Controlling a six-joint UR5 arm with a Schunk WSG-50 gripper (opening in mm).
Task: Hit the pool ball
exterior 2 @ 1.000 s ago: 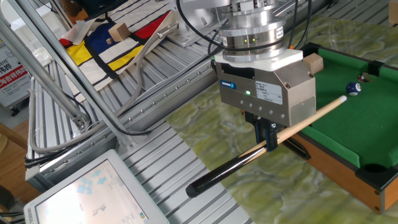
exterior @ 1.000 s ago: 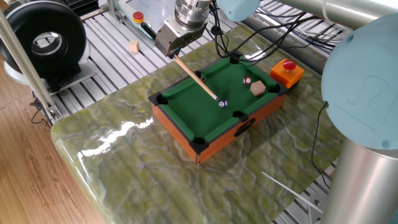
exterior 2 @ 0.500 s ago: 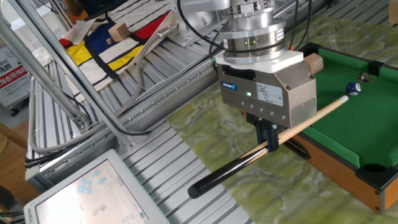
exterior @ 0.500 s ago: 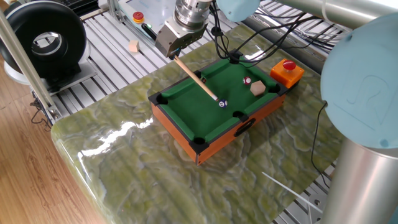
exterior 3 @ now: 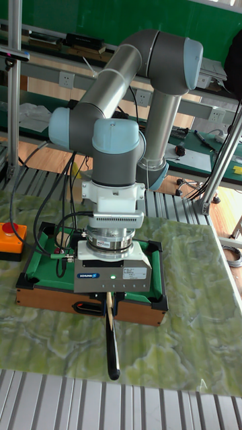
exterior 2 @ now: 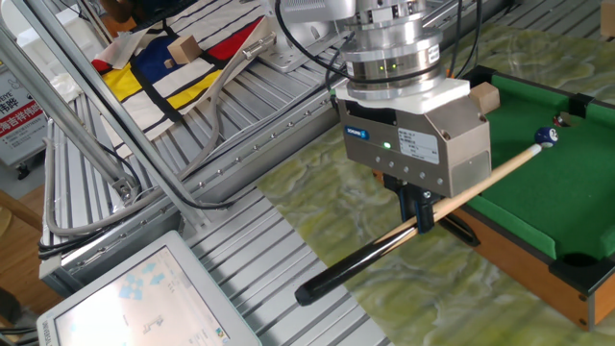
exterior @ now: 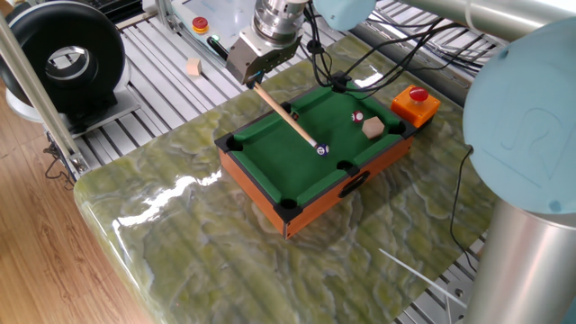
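Bench [exterior: 207, 243] topped in green-veined marble pattern, flanked by ribbed aluminium rails; mini pool table [exterior: 270, 148] with green felt and orange sides set near the middle, broad open marble toward the front and left edges. Hand [exterior 2: 421, 210] clamped on cue stick [exterior 2: 480, 180], poised off the pool table's long side; cue tip just beside pool ball [exterior: 322, 149], on the felt near a side pocket. Red-and-white ball [exterior: 357, 117], wooden cube [exterior: 373, 128] near the far corner.

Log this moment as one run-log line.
gripper: shut on cue stick | cue tip: right beside pool ball, contact unclear | red-and-white ball: near wooden cube
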